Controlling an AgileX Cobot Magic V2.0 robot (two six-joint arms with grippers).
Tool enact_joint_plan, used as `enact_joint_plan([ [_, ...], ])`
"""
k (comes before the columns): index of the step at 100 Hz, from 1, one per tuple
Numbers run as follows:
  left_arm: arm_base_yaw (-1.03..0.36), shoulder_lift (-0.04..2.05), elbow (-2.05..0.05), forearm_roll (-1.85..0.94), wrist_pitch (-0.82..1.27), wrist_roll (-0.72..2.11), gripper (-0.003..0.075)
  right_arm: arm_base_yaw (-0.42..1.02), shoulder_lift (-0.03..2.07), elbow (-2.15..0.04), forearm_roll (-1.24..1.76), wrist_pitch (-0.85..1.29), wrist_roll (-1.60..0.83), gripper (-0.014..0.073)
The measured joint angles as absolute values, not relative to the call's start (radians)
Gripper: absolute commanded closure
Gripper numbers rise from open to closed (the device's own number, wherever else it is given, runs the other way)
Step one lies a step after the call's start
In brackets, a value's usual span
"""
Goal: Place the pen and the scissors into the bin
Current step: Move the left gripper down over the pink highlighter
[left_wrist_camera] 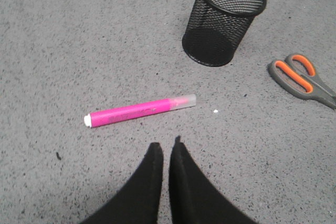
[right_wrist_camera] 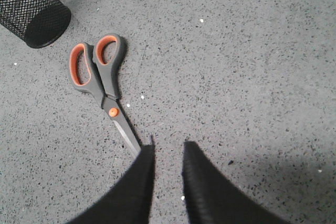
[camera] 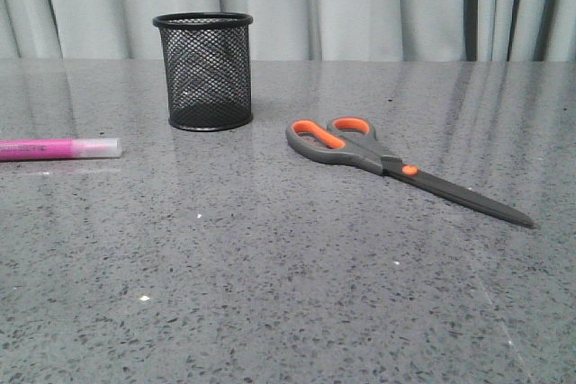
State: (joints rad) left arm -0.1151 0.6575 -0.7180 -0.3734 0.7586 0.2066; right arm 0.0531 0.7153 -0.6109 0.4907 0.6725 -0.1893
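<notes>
Your left pincer [left_wrist_camera: 165, 148] hangs nearly closed above the pen [left_wrist_camera: 140, 111], which lies flat on the grey surface [camera: 270, 294]. Your right pincer [right_wrist_camera: 168, 148] hangs slightly apart over the scissors' [camera: 396, 166] blade tip, and the bin [camera: 203, 70] stands upright between both items, behind them.

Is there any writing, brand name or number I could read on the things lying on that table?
Pen: faint darker print runs along its pink barrel, too blurred to read in any view.
Scissors: no text or logo visible.
Bin: plain black mesh, no label visible.
Nothing legible anywhere else.
</notes>
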Motion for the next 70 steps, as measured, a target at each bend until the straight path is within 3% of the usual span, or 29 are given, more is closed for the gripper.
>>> enact_joint_plan([
  [13, -0.115, 0.657, -0.731, -0.392, 0.759, 0.248, 0.0419, 0.053, 0.715, -0.611, 0.491, 0.675, -0.189, 0.0265],
  [20, -0.115, 0.657, -0.736, -0.394, 0.759, 0.255, 0.036, 0.053, 0.715, -0.611, 0.491, 0.675, -0.189, 0.0265],
  [42, -0.115, 0.738, -0.811, -0.398, 0.817, 0.364, 0.037, 0.053, 0.715, -0.611, 0.49, 0.675, -0.19, 0.0265],
  [70, -0.115, 1.054, -1.028, -0.398, 1.048, 0.69, 0.037, 0.053, 0.715, -0.611, 0.489, 0.689, -0.204, 0.0265],
])
